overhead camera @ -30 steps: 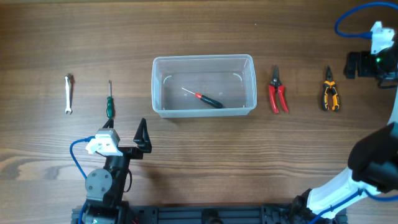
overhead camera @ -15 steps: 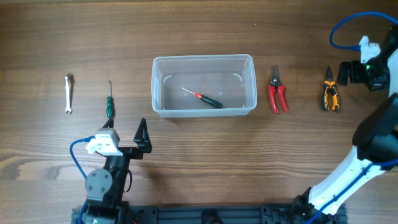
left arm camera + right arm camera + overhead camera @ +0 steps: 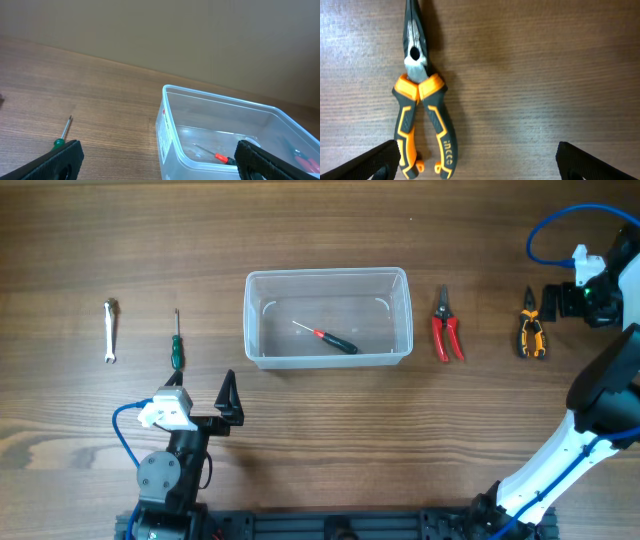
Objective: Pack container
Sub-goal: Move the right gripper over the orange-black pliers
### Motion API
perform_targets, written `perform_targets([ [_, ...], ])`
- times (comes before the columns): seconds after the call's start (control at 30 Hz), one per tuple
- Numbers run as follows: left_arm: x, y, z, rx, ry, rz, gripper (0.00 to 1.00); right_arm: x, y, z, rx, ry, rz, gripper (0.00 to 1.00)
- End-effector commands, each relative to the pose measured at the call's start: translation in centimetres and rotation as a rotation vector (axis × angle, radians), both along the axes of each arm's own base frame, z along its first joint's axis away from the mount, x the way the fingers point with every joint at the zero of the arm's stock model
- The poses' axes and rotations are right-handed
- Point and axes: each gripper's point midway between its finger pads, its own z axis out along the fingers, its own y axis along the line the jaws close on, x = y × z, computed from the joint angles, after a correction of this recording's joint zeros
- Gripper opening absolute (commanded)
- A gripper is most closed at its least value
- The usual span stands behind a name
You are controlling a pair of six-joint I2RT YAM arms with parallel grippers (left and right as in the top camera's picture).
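The clear plastic container (image 3: 328, 276) stands mid-table and holds a red-and-black screwdriver (image 3: 334, 341). Orange-and-black pliers (image 3: 531, 334) lie at the far right, red pruners (image 3: 446, 330) between them and the tub. A green screwdriver (image 3: 175, 346) and a small wrench (image 3: 111, 330) lie to the left. My right gripper (image 3: 556, 300) hovers open just right of the pliers; in the right wrist view the pliers (image 3: 422, 120) lie by its left finger, the gripper (image 3: 480, 164) empty. My left gripper (image 3: 200, 408) is open near the front edge; in the left wrist view it (image 3: 160, 162) faces the container (image 3: 166, 131).
The left wrist view also shows the green screwdriver (image 3: 62, 136) on the left and the red-and-black screwdriver (image 3: 222, 158) inside the tub. Bare wood lies between the tools. A blue cable (image 3: 560, 220) loops over the right arm.
My right arm has swung left and slightly forward, ending beside the orange pliers. The left arm and all tools have not moved.
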Motion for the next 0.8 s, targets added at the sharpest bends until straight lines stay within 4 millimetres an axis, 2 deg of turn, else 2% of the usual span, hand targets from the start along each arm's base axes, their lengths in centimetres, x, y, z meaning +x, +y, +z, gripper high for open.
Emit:
perform_targets([
  [0.0, 0.0, 0.3, -0.1, 0.021, -0.006, 0.016, 1.0, -0.9, 0.1, -1.5, 0.013, 0.059, 0.008, 1.0],
  [0.3, 0.0, 0.3, -0.1, 0.021, -0.006, 0.016, 1.0, -1.4, 0.3, -1.8, 0.024, 0.08, 0.007, 1.0],
  [0.77, 0.0, 0.3, -0.1, 0.021, -0.006, 0.016, 1.0, -2.7, 0.2, -3.8, 0.006, 0.126, 0.007, 1.0],
])
